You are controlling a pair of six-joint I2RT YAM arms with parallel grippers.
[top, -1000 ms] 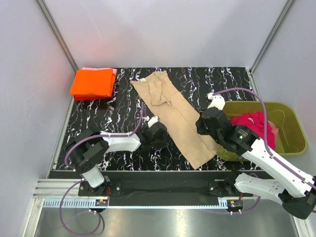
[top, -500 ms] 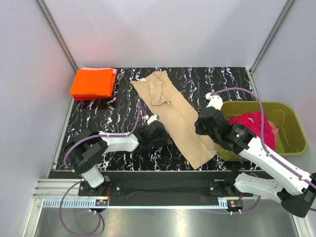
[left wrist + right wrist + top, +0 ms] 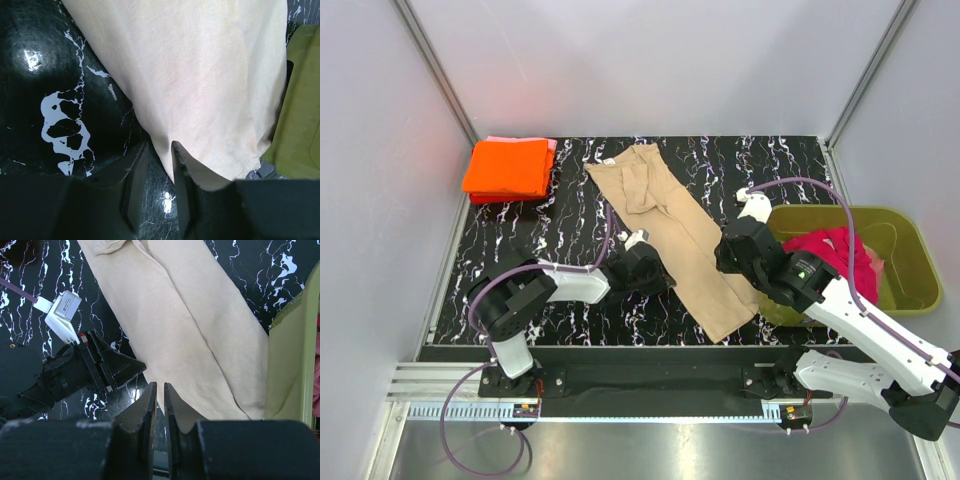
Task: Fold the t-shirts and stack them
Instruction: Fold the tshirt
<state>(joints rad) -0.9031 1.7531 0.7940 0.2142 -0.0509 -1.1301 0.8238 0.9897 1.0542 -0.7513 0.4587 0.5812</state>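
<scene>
We see the tan pair of trousers (image 3: 670, 230) lying flat and slanted across the middle of the bench (image 3: 540, 220). The left fingers (image 3: 658, 277), a little apart, sit at its left edge. The right fingers (image 3: 728, 258) are nearly together over its right edge; we cannot tell if they pinch it.

Bright, even light; slight glare.

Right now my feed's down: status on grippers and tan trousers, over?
Left gripper open at edge of tan trousers. Right gripper nearly closed over it, grip unclear. Trousers flat. Olive tub beside them.
</scene>
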